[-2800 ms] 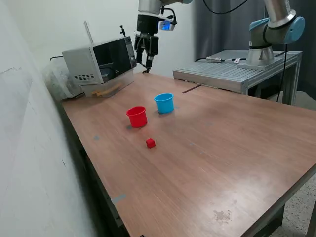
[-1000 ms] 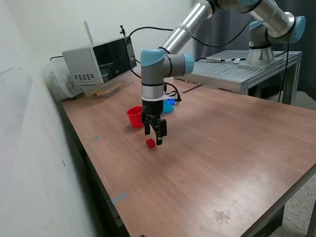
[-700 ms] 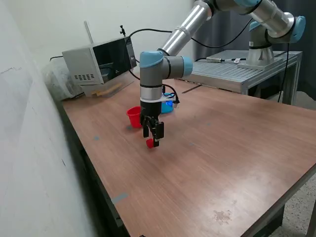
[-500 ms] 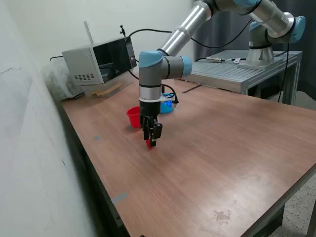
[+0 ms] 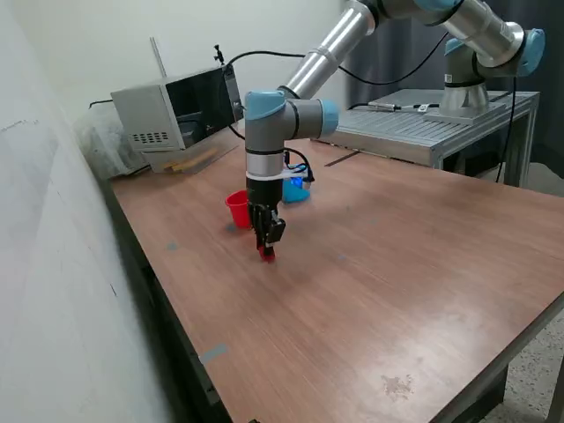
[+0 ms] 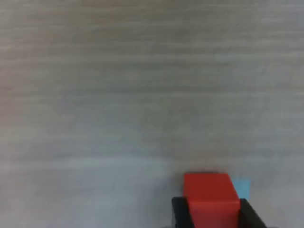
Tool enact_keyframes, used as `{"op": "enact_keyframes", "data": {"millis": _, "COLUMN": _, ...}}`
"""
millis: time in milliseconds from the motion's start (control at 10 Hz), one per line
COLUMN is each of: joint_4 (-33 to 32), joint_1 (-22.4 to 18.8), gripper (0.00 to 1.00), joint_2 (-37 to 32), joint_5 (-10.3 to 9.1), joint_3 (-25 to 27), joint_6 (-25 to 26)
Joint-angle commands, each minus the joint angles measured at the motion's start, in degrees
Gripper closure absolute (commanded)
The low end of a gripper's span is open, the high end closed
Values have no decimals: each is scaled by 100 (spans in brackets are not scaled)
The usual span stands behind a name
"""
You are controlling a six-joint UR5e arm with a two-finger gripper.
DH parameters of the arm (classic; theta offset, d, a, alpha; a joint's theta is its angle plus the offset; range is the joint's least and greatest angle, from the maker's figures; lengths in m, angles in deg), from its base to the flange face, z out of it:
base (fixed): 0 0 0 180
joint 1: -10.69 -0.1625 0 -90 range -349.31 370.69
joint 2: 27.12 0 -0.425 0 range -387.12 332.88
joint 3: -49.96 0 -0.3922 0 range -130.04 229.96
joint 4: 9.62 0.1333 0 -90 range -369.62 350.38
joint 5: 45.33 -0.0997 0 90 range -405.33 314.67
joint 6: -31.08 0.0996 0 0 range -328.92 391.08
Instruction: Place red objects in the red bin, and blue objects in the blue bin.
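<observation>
The bench [image 5: 397,264] is wood-grained with a soft sheen. The red cup [image 5: 236,208] looks like smooth plastic, and the cube [image 6: 210,197] is matt red.

The arm [image 5: 266,132] hides part of the red cup [image 5: 235,208] and blue cup [image 5: 295,189].

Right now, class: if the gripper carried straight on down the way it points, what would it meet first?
The red cube, already sitting between the jaws of the gripper; directly beneath it is the wooden table.
</observation>
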Motion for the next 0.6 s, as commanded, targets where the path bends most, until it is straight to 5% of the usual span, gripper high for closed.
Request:
{"op": "enact_keyframes", "data": {"millis": 0, "joint_4": 32, "joint_1": 68, "gripper": 100, "joint_2": -586, "joint_5": 1, "joint_3": 141, "joint_6": -251}}
{"op": "enact_keyframes", "data": {"millis": 200, "joint_4": 277, "joint_1": 347, "gripper": 100, "joint_2": -1490, "joint_5": 1, "joint_3": 597, "joint_6": -497}}
{"op": "enact_keyframes", "data": {"millis": 500, "joint_4": 523, "joint_1": 1154, "gripper": 100, "joint_2": -1829, "joint_5": 45, "joint_3": 932, "joint_6": -797}}
